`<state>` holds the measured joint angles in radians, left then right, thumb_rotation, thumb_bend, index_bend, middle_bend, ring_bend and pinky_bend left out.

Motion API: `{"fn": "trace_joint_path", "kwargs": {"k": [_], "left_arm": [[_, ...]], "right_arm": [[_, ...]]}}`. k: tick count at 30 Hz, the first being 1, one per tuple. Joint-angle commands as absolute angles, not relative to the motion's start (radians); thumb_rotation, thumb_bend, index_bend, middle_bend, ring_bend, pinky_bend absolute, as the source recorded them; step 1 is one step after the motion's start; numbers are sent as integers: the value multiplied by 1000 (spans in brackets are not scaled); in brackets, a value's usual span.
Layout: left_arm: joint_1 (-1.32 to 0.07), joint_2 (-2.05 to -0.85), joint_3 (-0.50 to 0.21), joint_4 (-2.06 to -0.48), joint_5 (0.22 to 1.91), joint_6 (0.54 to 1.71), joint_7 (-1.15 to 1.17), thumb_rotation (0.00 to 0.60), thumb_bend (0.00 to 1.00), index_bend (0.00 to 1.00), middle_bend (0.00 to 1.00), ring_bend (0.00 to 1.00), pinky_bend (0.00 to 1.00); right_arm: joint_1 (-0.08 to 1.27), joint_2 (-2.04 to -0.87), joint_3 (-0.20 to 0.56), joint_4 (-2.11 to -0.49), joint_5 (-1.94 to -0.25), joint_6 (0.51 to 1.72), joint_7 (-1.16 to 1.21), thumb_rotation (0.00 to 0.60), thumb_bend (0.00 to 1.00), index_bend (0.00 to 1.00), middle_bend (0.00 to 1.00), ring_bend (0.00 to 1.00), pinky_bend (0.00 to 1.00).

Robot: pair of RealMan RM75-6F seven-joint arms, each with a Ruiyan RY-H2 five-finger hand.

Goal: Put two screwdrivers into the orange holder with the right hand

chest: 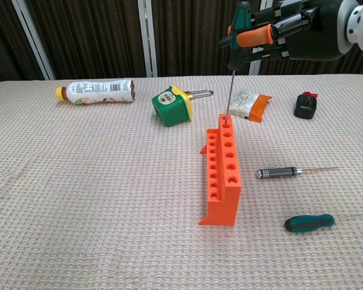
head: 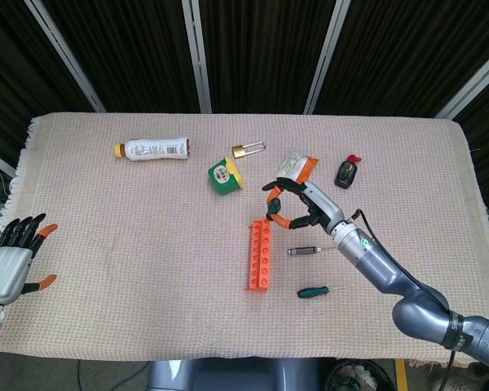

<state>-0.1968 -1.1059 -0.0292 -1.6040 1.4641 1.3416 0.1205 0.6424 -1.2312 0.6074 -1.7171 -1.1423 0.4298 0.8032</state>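
Note:
My right hand (head: 300, 204) (chest: 290, 27) holds a green-handled screwdriver (chest: 235, 48) upright over the far end of the orange holder (head: 259, 253) (chest: 222, 166). Its thin shaft points down, with the tip at the holder's farthest hole. A dark-handled screwdriver (head: 308, 250) (chest: 285, 172) lies on the cloth right of the holder. Another green-handled screwdriver (head: 312, 292) (chest: 309, 223) lies nearer the front. My left hand (head: 12, 262) hangs open over the table's left edge, holding nothing.
A white bottle (head: 153, 149) lies at the back left. A green tape measure (head: 224, 176), a brass padlock (head: 248, 149), a white and orange packet (head: 297, 165) and a small black object (head: 346, 173) sit behind the holder.

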Motion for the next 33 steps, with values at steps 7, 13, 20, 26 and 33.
{"fn": "trace_joint_path", "kwargs": {"k": [7,13,20,26,33], "left_arm": [[-191,-1105,-25,-1600,1461,1346,115,600,143,145,0,0,0],[-191,-1104,-25,-1603,1463,1346,116,600,143,145,0,0,0],[-193,-1102,-26,-1607,1463,1345,118,600,142,145,0,0,0],[-193,-1098,-27,-1608,1461,1346,118,600,142,144,0,0,0],[-194,-1094,-29,-1609,1459,1346,118,600,142,145,0,0,0]], "right_arm": [[665,-1231,573,-1698,-1120,456,799,600,517,591,231,0,29],[672,-1223,560,-1695,-1119,464,805,600,520,592,231,0,28],[678,-1220,541,-1689,-1124,463,815,600,519,593,231,0,24],[689,-1248,514,-1659,-1140,476,808,600,519,593,231,0,7],[694,-1292,472,-1617,-1177,535,771,600,522,593,231,0,0]]}}
